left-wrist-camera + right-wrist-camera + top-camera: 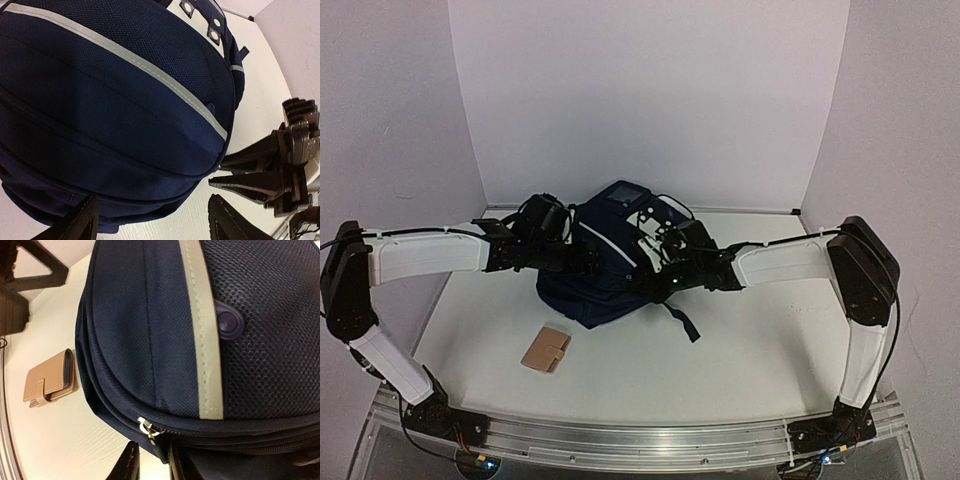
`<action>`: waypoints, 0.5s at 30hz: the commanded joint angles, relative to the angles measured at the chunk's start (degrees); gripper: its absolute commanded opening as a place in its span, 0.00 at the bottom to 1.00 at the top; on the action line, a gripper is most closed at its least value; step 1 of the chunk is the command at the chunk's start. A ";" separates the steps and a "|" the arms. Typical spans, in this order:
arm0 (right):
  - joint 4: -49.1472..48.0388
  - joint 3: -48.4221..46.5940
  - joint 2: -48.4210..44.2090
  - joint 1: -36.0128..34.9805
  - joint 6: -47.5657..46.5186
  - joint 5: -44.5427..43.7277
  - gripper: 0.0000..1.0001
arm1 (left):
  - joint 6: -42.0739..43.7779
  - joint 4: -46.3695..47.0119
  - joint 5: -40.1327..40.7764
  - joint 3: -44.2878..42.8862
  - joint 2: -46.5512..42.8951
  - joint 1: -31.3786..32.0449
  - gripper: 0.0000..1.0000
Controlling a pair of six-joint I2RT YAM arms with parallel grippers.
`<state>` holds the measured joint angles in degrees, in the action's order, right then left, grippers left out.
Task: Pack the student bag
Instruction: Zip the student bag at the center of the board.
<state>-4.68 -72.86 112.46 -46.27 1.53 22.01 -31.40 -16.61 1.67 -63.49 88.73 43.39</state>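
Note:
The student bag [605, 265], dark navy with pale piping, lies in the middle of the table and fills both wrist views [115, 100] [200, 330]. My left gripper [582, 262] stands open at the bag's left side, its fingers straddling the bag's lower edge [155, 222] without touching it. My right gripper [658, 282] is at the bag's front right. Its jaws stand narrow [152, 465], with the dark zipper pull [162, 450] hanging between them from a silver slider [146, 427]. The right gripper's black fingers [260, 175] also show in the left wrist view.
A tan wallet [546, 350] [50, 382] lies flat on the white table [760, 340], in front of the bag to the left. A black strap [685, 322] trails from the bag toward the front. White walls close the back and sides.

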 commanded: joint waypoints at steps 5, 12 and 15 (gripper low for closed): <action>1.13 0.03 -3.42 -0.43 -0.33 -1.72 0.00 | -7.88 9.03 -0.97 -8.15 9.14 -0.37 0.77; 2.53 1.32 -5.94 -0.36 -1.03 -4.31 0.00 | -10.24 7.09 0.22 -12.11 14.63 -0.41 0.58; 3.65 2.19 -6.76 0.21 -2.86 -6.40 0.00 | -10.34 6.69 2.22 -10.10 12.36 -0.56 0.32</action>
<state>-1.94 -71.82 110.26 -46.02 1.23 17.49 -40.57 -12.59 2.43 -72.71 102.41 42.84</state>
